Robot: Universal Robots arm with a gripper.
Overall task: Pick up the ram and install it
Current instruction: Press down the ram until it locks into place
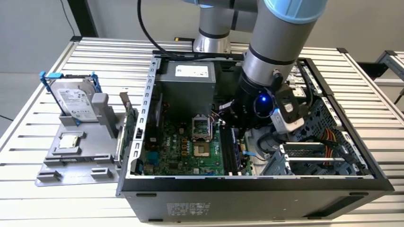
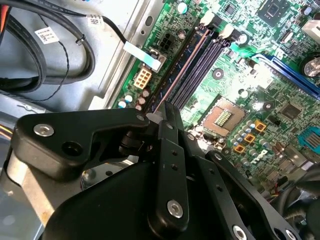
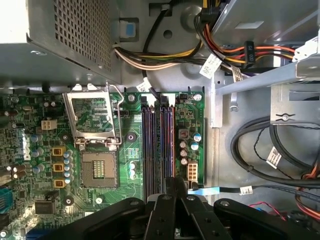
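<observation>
Over the slots, black jaws [image 3: 172, 192] clamp the thin ram [image 2: 172, 80] (edge-on).

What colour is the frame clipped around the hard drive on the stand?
Blue frame, clearest in the exterior view.

One robot arm [image 1: 277, 52] is reaching into one open computer case [image 1: 252, 182], and one grey holder [image 1: 75, 161] is sitting at about nine o'clock in the exterior view. On that holder one hard drive [image 1: 74, 99] is standing and one little square chip [image 1: 69, 141] is lying, with one green card [image 1: 129, 120] standing at the holder's three o'clock side. In the first wrist view four long memory slots [image 3: 147, 145] are lying side by side, one chip socket [image 3: 97, 167] is sitting beside them, three small orange squares [image 3: 56, 167] are lining up, and one gripper [image 3: 172, 182] is hanging over the slots.
</observation>
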